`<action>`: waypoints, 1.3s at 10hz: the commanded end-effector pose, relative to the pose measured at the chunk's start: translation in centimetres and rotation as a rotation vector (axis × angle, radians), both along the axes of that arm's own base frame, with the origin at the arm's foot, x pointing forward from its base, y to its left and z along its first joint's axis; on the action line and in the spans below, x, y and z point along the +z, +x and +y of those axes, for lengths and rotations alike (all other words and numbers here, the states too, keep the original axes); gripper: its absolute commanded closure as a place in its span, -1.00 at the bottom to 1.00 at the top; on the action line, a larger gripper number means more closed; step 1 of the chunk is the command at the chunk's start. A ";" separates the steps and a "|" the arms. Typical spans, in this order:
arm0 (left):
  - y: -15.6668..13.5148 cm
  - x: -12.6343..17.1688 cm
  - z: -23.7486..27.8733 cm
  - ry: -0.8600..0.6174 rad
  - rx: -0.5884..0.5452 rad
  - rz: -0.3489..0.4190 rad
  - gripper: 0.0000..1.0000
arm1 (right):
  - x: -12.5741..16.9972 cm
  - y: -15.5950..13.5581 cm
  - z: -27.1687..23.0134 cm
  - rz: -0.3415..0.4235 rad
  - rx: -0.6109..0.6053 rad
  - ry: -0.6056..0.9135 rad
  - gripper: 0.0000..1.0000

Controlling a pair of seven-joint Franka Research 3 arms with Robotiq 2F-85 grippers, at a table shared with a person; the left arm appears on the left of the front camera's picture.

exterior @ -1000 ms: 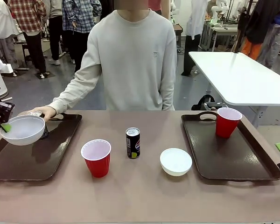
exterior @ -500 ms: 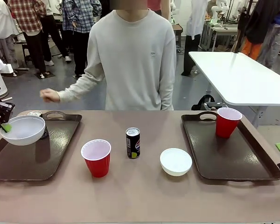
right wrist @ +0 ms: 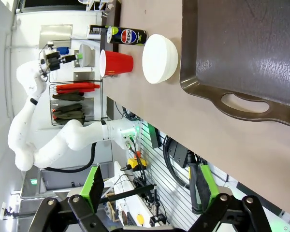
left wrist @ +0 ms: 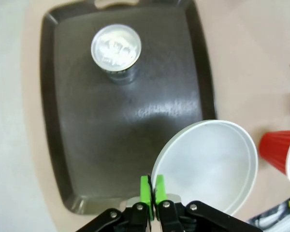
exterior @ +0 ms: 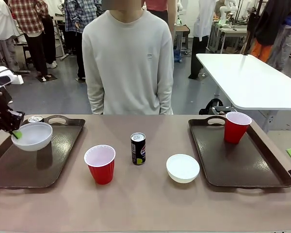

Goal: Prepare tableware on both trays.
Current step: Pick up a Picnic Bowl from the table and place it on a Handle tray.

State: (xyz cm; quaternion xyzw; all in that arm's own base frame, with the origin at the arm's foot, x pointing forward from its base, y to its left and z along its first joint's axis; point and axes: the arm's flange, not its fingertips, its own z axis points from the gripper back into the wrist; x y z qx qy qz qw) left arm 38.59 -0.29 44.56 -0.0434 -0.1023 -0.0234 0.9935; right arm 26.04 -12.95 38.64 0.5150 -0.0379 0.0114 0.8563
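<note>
The left tool (exterior: 15, 133) is seen at the left side of the worktop (exterior: 150, 206). Its green pads (left wrist: 144, 188) are pressed shut on the rim of the pale bowl (exterior: 34, 136), and the bowl is held up by that rim over the left tray (exterior: 36, 171). A tray can (exterior: 36, 119) is stood on the far end of the left tray, near its cut-out handle, and it is kept apart from the held bowl. The right tool (right wrist: 149, 182) is held wide open off the near right edge of the worktop, and nothing is held between its fingers. The right tray (exterior: 242, 167) is laid at the right side of the worktop. A far red cup (exterior: 236, 127) is stood upright on it, close to the far handle. Three things are set on the bare worktop between the two trays. A near red cup (exterior: 100, 164) is placed on the left, a middle can (exterior: 138, 148) is placed in the middle and a little farther back, and a white bowl (exterior: 183, 168) is placed on the right, near the right tray. A person (exterior: 128, 63) is seen standing at the far side of the worktop, with both arms hung down.
</note>
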 end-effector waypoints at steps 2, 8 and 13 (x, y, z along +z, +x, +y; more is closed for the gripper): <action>1.2 -3.2 2.3 0.045 -0.023 0.069 0.92 | -0.1 -0.1 -0.1 -0.007 0.008 0.013 -1.00; 3.3 -8.9 2.9 0.113 0.029 0.088 0.92 | -0.1 -0.1 -0.1 -0.007 0.008 0.013 -1.00; 0.6 -4.7 2.1 0.116 0.008 0.122 -1.00 | -0.1 -0.1 -0.1 -0.007 0.008 0.013 -1.00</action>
